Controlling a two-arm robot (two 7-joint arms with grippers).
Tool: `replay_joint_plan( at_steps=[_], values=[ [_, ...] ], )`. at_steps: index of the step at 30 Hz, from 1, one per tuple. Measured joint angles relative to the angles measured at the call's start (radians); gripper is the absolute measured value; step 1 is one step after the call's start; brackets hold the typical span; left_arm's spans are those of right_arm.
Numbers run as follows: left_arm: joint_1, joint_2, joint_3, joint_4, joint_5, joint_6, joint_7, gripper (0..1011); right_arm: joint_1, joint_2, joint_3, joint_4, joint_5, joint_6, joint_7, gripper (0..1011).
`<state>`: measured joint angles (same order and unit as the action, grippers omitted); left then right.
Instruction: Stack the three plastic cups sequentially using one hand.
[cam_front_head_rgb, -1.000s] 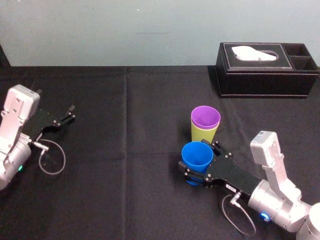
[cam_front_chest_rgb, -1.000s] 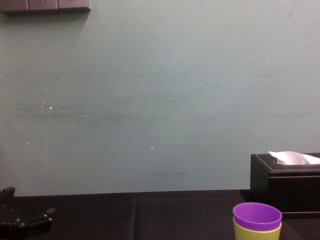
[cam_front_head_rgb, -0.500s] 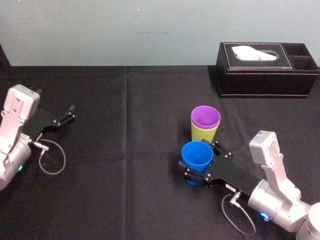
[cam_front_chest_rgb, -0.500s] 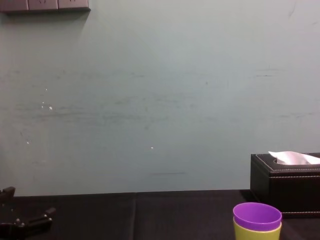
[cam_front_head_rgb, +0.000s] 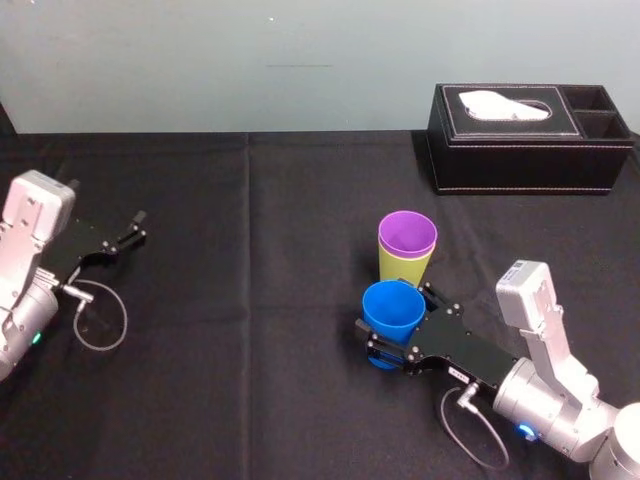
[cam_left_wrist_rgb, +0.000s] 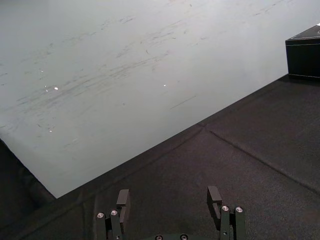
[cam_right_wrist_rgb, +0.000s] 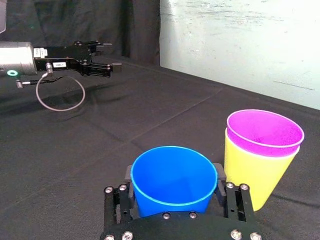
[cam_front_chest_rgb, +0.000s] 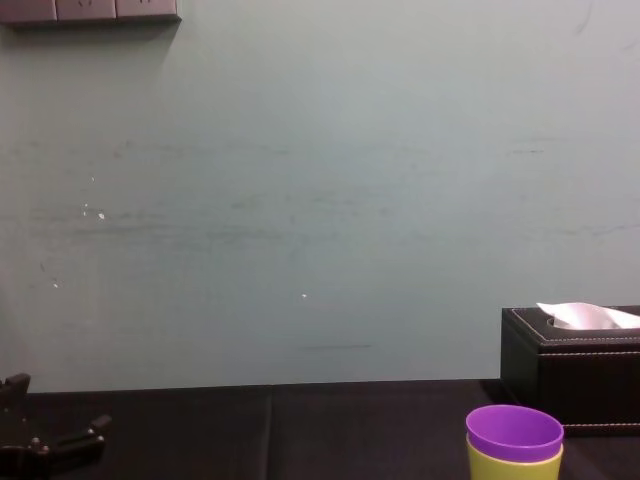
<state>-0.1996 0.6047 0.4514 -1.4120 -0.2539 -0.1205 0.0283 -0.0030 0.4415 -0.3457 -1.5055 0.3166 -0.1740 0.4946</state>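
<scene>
A purple cup (cam_front_head_rgb: 407, 232) sits nested inside a yellow-green cup (cam_front_head_rgb: 403, 270) right of the table's middle; the pair shows again as purple cup (cam_right_wrist_rgb: 265, 131) in yellow-green cup (cam_right_wrist_rgb: 255, 172) in the right wrist view. Just in front stands the blue cup (cam_front_head_rgb: 392, 310), upright on the cloth. My right gripper (cam_front_head_rgb: 397, 324) reaches in low from the front right, one finger against each side of the blue cup (cam_right_wrist_rgb: 172, 180), starting to close on it. My left gripper (cam_front_head_rgb: 128, 230) rests parked at the far left, open and holding nothing (cam_left_wrist_rgb: 168, 200).
A black tissue box (cam_front_head_rgb: 530, 140) stands at the back right, behind the cups. A black cloth (cam_front_head_rgb: 250, 330) covers the table, and a pale wall runs along its far edge. A cable loop (cam_front_head_rgb: 100, 315) lies by the left arm.
The right gripper's fingers have drawn in a little against the blue cup. The cups and the left arm have stayed where they were.
</scene>
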Motion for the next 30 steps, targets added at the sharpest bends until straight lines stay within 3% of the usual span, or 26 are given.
replay_joint_plan(
  at_steps=[7,19,30],
  values=[
    [0.0,0.0,0.0,0.0,0.0,0.0,0.0,1011,-0.001,0.001,0.0,-0.001,0.001,0.0,0.001,774],
    [0.0,0.0,0.0,0.0,0.0,0.0,0.0,1011,-0.001,0.001,0.0,-0.001,0.0,0.0,0.001,743],
    [0.0,0.0,0.0,0.0,0.0,0.0,0.0,1011,-0.02,0.026,0.011,-0.067,0.007,0.016,0.0,743]
  ],
)
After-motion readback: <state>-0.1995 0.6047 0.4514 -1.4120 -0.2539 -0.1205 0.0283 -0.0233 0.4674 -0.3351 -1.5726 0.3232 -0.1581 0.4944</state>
